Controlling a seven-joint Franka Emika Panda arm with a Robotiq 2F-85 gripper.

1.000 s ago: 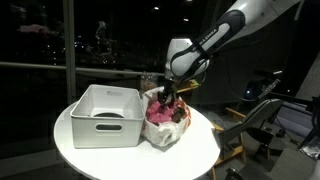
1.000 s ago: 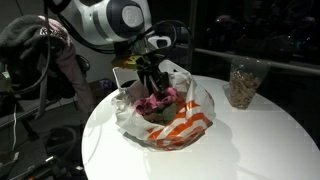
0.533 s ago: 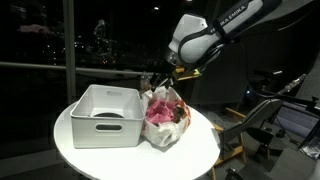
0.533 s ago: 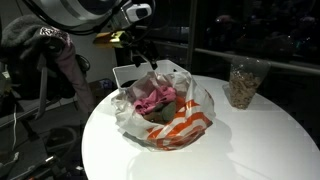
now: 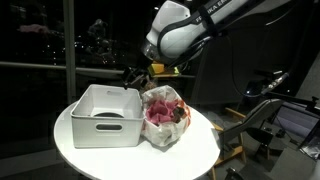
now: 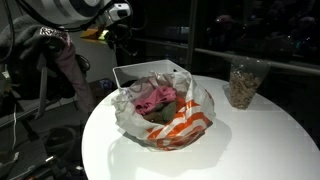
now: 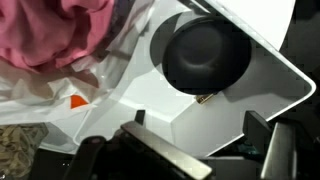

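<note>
Hovering with its jaws spread wide and empty, the tool (image 5: 132,73) hangs above the far rim of the white bin (image 5: 100,118).
In the wrist view its fingers (image 7: 275,150) stand far apart with nothing between them. Below them a round black object (image 7: 205,55) lies inside the bin, close to a wall. Just beside the bin, touching its side, sits a crinkled plastic bag (image 5: 166,118) with orange stripes, holding a bunched pink cloth (image 6: 155,98). Bin and bag rest on the round white worktop (image 6: 255,140). Well apart from them, near the worktop's far edge, stands a clear jar (image 6: 243,83) of pale grainy stuff.
</note>
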